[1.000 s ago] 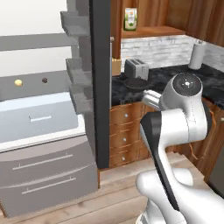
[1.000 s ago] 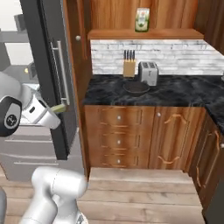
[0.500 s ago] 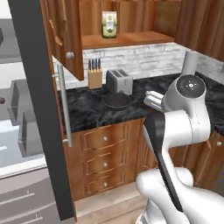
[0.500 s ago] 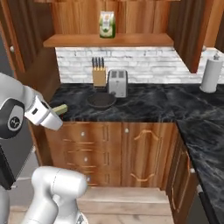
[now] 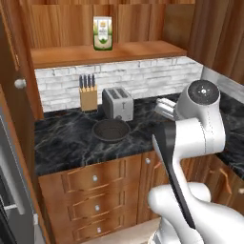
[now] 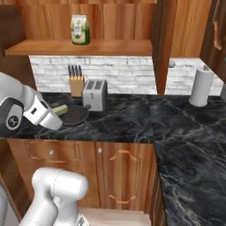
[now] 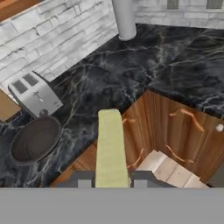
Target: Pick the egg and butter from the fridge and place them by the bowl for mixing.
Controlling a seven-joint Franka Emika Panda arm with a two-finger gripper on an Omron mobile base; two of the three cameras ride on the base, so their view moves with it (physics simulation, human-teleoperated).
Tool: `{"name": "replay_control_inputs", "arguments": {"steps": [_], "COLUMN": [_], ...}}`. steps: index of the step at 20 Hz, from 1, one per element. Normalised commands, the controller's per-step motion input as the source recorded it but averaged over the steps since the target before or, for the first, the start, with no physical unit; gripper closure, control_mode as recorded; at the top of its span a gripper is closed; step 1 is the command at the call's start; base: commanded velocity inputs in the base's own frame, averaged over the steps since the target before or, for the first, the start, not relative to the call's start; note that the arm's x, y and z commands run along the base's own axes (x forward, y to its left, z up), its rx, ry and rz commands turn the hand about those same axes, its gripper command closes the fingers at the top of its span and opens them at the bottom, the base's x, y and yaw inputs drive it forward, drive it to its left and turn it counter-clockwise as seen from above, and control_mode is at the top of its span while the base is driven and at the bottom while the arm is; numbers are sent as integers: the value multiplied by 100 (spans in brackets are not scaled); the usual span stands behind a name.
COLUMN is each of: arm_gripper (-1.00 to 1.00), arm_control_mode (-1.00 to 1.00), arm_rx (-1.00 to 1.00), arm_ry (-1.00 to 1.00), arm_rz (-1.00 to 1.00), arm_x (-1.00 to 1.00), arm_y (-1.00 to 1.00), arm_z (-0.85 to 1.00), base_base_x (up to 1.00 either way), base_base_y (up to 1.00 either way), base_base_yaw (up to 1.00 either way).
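**Butter gripped, fridge mostly gone from view**

Left base view: the fridge seen earlier has mostly been swapped for black marble counter, with the round dark bowl by the silver toaster.

Right base view: the pale yellow butter block is carried beside the bowl.

Hand view: the gripper is clamped on the butter.

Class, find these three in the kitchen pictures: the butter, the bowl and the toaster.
butter [image 7: 109, 148], hand view, middle of its pale yellow face.
bowl [image 5: 111, 129], left base view, its dark inside.
toaster [image 6: 94, 95], right base view, its silver front.
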Motion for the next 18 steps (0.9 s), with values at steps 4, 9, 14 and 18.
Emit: {"name": "replay_control_inputs", "arguments": {"steps": [4,9,14,18], "arm_gripper": [100,100,100,100], "arm_control_mode": [100,-100,-100,-100], "arm_rx": [0,2,13,0], "arm_ry": [0,6,32,7], "arm_rz": [0,0,0,0], "arm_x": [0,17,76,30], "arm_y": [0,0,2,1], "arm_z": [0,-10,-60,-63], "base_base_x": [78,62,0,0], "base_base_y": [-44,0,0,0], "base_base_yaw": [8,0,0,0]}}
